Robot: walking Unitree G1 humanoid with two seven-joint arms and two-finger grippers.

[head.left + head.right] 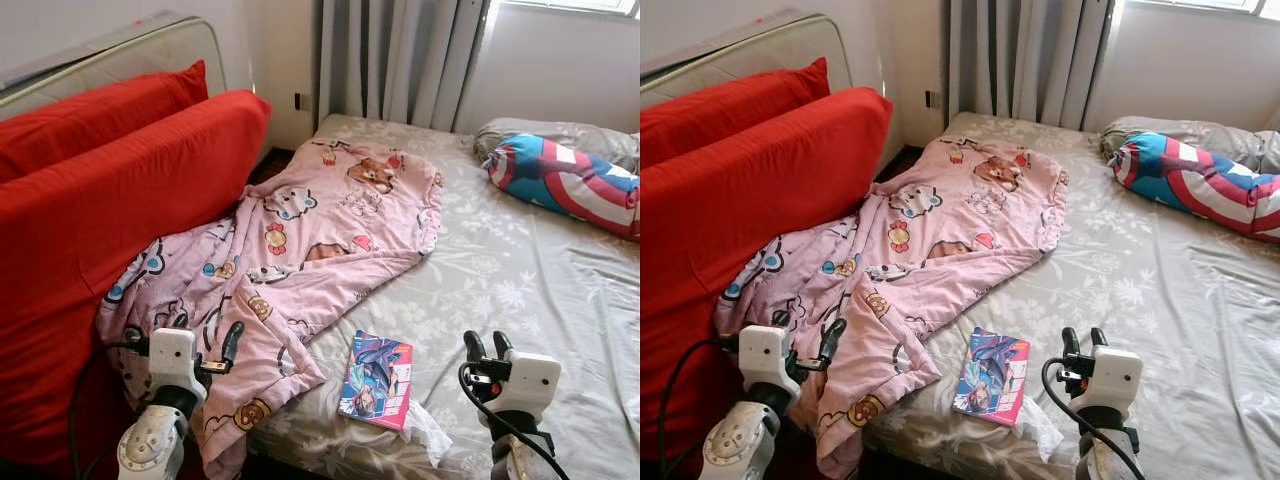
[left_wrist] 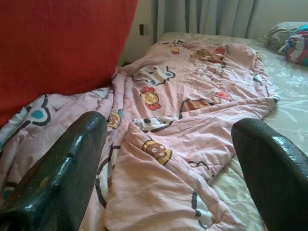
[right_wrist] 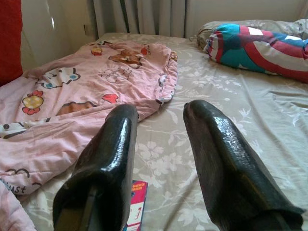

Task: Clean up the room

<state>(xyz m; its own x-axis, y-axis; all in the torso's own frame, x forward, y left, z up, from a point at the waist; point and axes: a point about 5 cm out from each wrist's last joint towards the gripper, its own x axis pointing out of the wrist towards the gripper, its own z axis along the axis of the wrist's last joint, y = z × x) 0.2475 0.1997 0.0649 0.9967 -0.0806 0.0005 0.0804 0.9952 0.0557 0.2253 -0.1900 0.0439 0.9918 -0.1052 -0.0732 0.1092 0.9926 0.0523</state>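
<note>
Red cushions [image 1: 110, 190] lean at the bed's left; the left gripper [image 1: 205, 345], pointing forward with fingers spread wide, hovers over the rumpled pink blanket [image 1: 320, 225]; a book [image 1: 377, 379] lies on the grey sheet [image 1: 520, 280]; the right gripper [image 1: 487, 346] points forward beside it, fingers slightly parted, grasping nothing.

Soft crumpled cloth blanket [image 1: 300, 240]; glossy paper book [image 1: 377, 379].

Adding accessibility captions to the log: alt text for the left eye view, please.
A rumpled pink cartoon blanket sprawls across a grey floral bed, with a colourful book near the front edge. Red cushions lean at left; a star-patterned bolster lies far right. Both grippers, left and right, are raised.
</note>
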